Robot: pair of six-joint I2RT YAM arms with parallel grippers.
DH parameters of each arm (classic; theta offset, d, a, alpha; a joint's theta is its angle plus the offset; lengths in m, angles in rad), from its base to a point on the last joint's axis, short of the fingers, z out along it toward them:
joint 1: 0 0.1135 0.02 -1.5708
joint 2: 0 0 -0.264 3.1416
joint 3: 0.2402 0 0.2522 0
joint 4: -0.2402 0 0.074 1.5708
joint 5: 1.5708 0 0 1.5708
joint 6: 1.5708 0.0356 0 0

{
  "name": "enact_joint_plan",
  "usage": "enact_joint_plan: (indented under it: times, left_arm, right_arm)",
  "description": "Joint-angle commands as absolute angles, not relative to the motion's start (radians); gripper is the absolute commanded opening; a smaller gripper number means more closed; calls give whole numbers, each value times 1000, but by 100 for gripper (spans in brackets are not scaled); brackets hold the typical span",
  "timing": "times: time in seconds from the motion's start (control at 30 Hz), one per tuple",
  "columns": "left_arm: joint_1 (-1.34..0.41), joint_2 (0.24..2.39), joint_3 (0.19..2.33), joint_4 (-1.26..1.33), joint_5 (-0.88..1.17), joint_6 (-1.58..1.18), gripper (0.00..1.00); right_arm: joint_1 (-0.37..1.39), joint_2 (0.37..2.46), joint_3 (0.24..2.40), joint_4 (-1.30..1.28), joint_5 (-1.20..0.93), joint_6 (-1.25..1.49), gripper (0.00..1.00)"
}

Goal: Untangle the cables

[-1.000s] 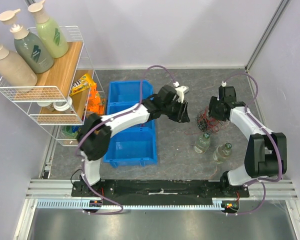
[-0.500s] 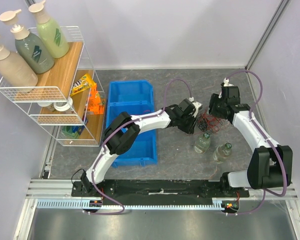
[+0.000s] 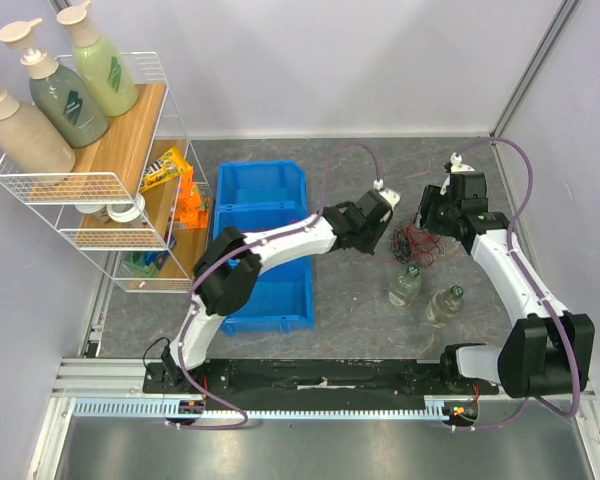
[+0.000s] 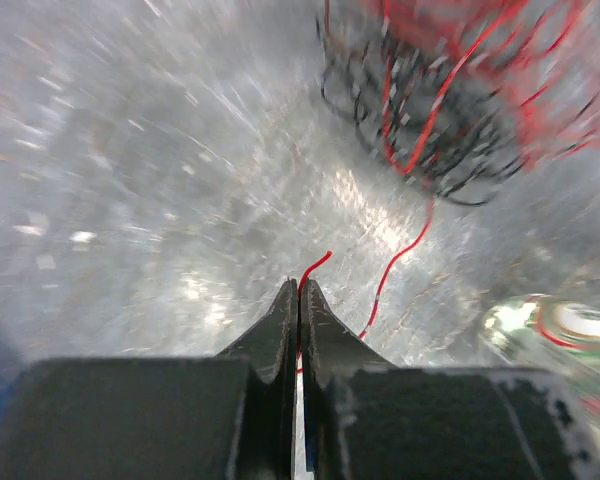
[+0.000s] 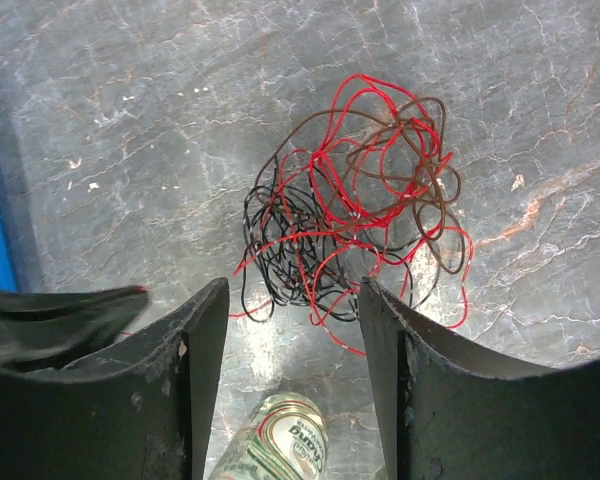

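So the left gripper (image 4: 298, 288) is pinched shut on a loose red strand (image 4: 318, 264), just left of the cables (image 5: 350, 200). The right gripper (image 5: 292, 292) hangs wide open over that tangle. Open table (image 3: 350, 290) runs left to the blue bin (image 3: 260, 190), and a bottle (image 3: 405, 287) crowds the near side.

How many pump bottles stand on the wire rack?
3, all on its top shelf: beige bottle nearest, dark green bottle middle, light green bottle farthest. Lower shelves partly hidden.
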State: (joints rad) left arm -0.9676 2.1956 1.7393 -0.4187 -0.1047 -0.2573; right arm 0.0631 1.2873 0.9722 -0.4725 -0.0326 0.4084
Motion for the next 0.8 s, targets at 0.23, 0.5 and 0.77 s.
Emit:
enact_joint_plan:
  times: [0.23, 0.5, 0.77]
  left_arm:
    - [-930, 1700, 1864, -345, -121, -192, 2]
    - [-927, 1582, 1887, -281, 24, -201, 2]
    - [-927, 1612, 2069, -204, 182, -233, 2]
  right_arm:
    - [207, 1060, 960, -379, -209, 287, 79]
    - [280, 945, 911, -226, -386, 247, 83]
    - [446, 988, 851, -10, -296, 389, 84]
